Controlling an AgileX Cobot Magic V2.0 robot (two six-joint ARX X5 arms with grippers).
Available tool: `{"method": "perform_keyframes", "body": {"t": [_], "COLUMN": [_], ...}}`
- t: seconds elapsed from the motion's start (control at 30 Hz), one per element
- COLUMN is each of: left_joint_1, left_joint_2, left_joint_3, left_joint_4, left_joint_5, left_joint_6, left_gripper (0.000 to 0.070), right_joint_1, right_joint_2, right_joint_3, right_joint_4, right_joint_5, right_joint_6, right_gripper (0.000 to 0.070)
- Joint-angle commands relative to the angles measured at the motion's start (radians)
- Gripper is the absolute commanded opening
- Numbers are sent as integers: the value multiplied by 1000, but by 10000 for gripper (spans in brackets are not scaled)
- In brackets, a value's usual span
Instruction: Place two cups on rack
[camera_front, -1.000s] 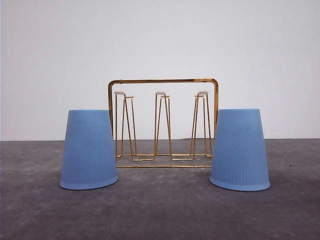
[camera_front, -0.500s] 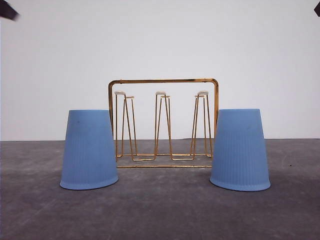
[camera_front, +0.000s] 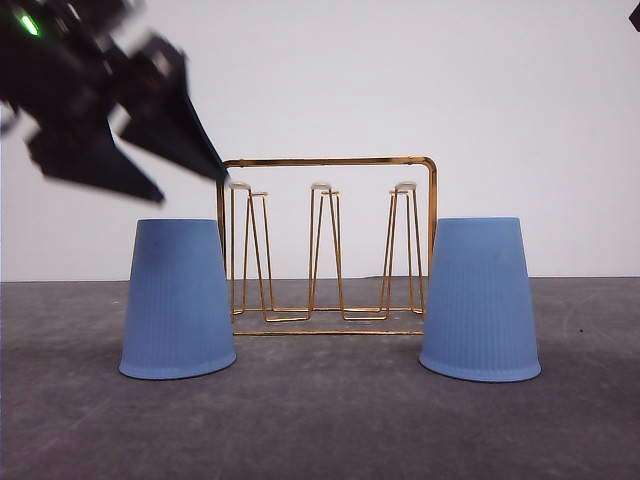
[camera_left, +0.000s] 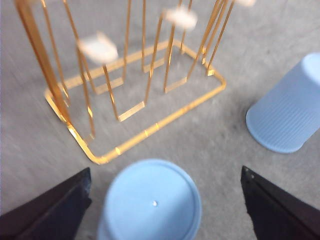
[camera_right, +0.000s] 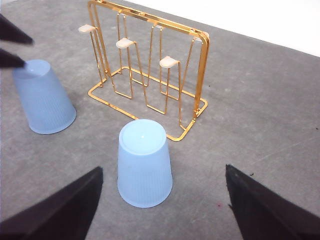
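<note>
While both cups stand untouched | left gripper (camera_front: 195, 185) has just swung in above left cup (camera_front: 178, 300), fingers (camera_left: 50, 215) spread wide, empty | right gripper (camera_right: 160, 210) agape, empty | rack (camera_front: 326, 245) bare

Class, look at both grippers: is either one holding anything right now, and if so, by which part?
Nothing is held. The left gripper is open above the left cup; the right gripper is open off to the right of the right cup. Both cups stand upside down beside the rack.
</note>
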Motion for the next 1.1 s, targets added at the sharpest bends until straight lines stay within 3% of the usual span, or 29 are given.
{"method": "perform_keyframes", "body": {"t": [0.0,0.23,0.4,0.47,0.8,1.07], "left_joint_1": [-10,-30,-31,-31,-31,-31], "left_joint_2": [45,163,159,140,97,98], "left_joint_3": [17,17,22,40,338,534], "left_joint_4": [3,-1,-10,-45,-434,-455], "left_joint_5": [-3,-49,-68,-68,-85,-204], "left_joint_6": [-29,-29,-29,-29,-30,-55], "left_gripper": [598,575,379,345,347,347], "right_joint_1": [4,4,4,4,4,4], "right_joint_2": [3,3,3,3,3,3], "right_joint_3": [12,12,12,12,12,12], "right_joint_4": [10,10,9,9,10,10], "right_joint_5": [4,4,4,4,4,5], "right_joint_6": [-5,-5,-4,-4,-4,-4], "right_gripper": [498,498,498,498,498,498]}}
